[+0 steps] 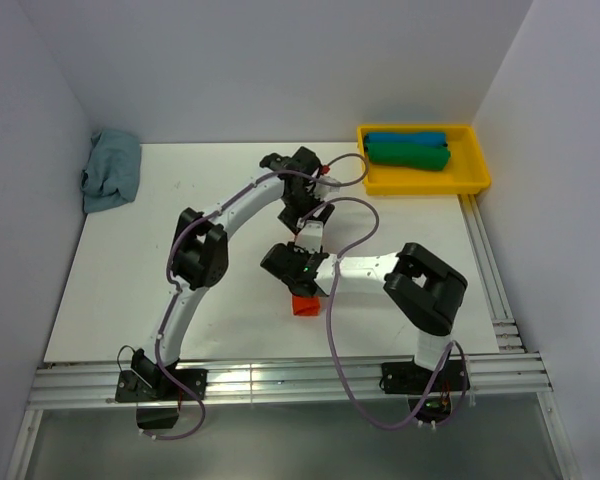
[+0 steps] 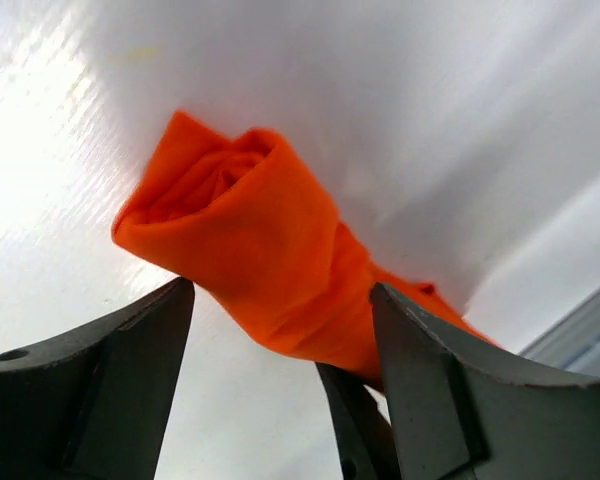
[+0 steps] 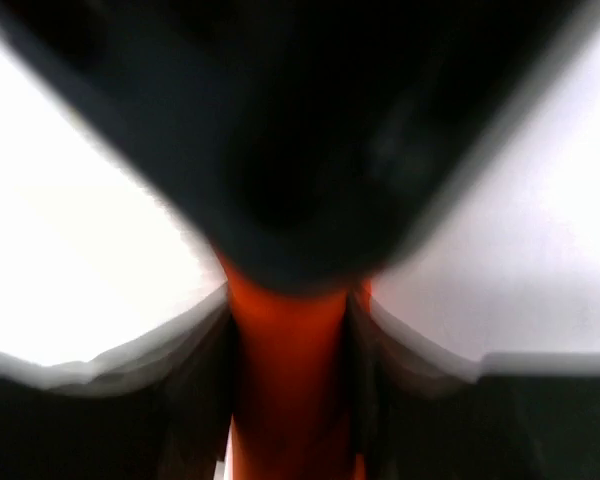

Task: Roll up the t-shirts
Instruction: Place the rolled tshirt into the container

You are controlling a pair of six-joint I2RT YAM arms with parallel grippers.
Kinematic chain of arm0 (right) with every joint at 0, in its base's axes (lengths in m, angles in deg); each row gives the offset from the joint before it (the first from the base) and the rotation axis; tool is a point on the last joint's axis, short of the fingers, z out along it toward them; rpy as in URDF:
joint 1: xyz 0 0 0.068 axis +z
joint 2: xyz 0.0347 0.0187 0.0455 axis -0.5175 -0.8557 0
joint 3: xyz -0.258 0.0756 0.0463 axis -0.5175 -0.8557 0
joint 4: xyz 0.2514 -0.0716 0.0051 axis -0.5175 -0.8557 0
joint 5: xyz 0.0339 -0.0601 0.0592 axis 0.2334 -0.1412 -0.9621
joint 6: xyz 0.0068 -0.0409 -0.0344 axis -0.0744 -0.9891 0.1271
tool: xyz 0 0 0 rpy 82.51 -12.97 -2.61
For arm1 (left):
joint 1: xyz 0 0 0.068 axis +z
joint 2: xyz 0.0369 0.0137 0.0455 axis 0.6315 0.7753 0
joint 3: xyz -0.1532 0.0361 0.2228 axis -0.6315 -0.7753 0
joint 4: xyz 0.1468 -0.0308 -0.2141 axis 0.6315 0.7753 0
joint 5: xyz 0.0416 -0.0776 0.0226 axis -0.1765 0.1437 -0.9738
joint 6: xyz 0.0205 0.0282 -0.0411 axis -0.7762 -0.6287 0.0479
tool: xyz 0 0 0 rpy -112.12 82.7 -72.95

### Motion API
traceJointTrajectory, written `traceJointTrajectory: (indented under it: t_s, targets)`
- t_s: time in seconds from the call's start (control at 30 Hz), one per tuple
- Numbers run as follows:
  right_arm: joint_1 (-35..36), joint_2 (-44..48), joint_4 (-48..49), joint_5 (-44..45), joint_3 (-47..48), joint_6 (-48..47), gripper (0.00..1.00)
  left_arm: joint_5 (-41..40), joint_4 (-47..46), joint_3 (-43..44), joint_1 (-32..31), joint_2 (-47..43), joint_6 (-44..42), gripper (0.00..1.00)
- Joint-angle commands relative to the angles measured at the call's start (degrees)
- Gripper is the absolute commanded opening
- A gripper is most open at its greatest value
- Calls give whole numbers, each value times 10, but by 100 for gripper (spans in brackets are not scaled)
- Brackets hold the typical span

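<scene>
**Orange roll lies near-to-far under both claws**

The orange shirt [image 1: 305, 305] sits in the middle of the table [image 1: 130, 300], somewhat toward the near edge, already wound into a tight roll. Only its near end shows from above; the rest runs away toward the far edge beneath the two wrists, so its long axis looks to lie roughly near-to-far.

In the left wrist view the orange shirt [image 2: 270, 260] shows its spiral end and passes slantwise between the fingers. The left claw [image 2: 280, 290] is spread wide, one finger on each side of the roll, straddling it across its length without pressing it. From above, the left claw [image 1: 313, 228] stands at the far part of the roll.

The right claw [image 1: 298, 275] is at the near part, just behind the exposed end. Its own view is blurred, but the right claw [image 3: 285, 330] appears pinched on the orange cloth, which fills the gap between the fingers.

Judging from this, the next lift turns on the right claw, which already grips the roll.

The tray [image 1: 475, 180] in the far right corner holds a blue roll [image 1: 405, 138] and a green roll [image 1: 410, 155]. A grey-blue shirt [image 1: 110, 170] lies crumpled at the far left corner.
</scene>
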State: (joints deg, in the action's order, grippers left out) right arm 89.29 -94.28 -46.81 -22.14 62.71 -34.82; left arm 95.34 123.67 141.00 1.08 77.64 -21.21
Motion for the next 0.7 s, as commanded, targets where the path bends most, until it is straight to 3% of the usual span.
traceJointTrajectory:
  t_s: [0.0, 0.17, 0.4, 0.53, 0.67]
  targets:
    - [-5, -10, -46, -86, -49, 32, 0, 72, -23, 69, 34, -50, 10, 77]
    - [-17, 36, -31, -94, -71, 45, 0, 118, -120, 32, 106, -133, 56, 81]
    - [-41, 84, -48, -89, -62, 55, 0, 172, -176, -17, 179, -204, 81, 80]
    - [-88, 130, -46, -103, -61, 48, 0, 196, -201, -52, 230, -250, 89, 79]
    - [-190, 195, -57, -100, -26, 25, 0, 226, -215, -107, 269, -292, 94, 78]
